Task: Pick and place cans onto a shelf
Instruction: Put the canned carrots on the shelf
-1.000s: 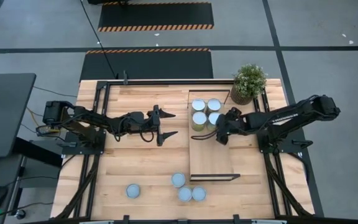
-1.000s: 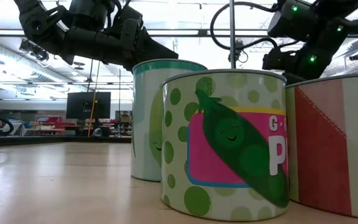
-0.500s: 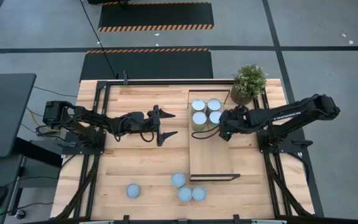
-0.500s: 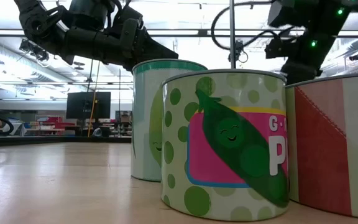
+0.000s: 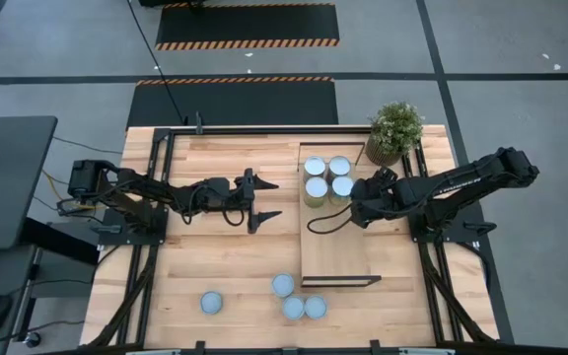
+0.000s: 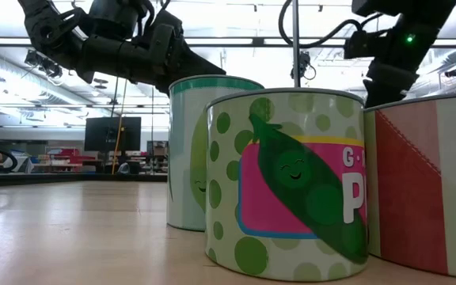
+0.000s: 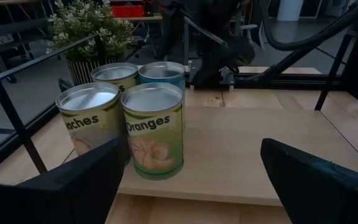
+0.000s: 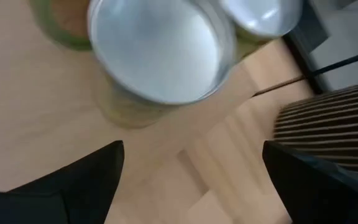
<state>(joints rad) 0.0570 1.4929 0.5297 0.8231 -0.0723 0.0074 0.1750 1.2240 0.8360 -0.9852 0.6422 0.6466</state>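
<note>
Four cans stand upright at the far end of the shelf (image 5: pixel 338 247), among them a can (image 5: pixel 342 186) nearest my right gripper and an "Oranges" can (image 7: pixel 154 130). Several more cans (image 5: pixel 293 308) stand on the table near its front edge, and a pea-labelled one (image 6: pixel 291 182) fills the low view. My right gripper (image 5: pixel 363 192) hangs open above the shelf, just right of the four cans, and slants down; a can top (image 8: pixel 160 50) shows beyond its fingers. My left gripper (image 5: pixel 264 197) is open and level over the table, left of the shelf, pointing at the shelf's cans.
A potted plant (image 5: pixel 394 133) stands at the table's far right corner, beside the shelf's far end. The shelf's dark metal frame (image 7: pixel 17 124) rises at its ends. Bare shelf board (image 5: pixel 335 251) lies near of the four cans, and bare tabletop (image 5: pixel 215 247) left of the shelf.
My right gripper has risen from beside the shelf's cans and drawn back a little toward the table's right edge, its wrist turning as it went. It has stayed open. The four cans on the shelf have kept their places.
</note>
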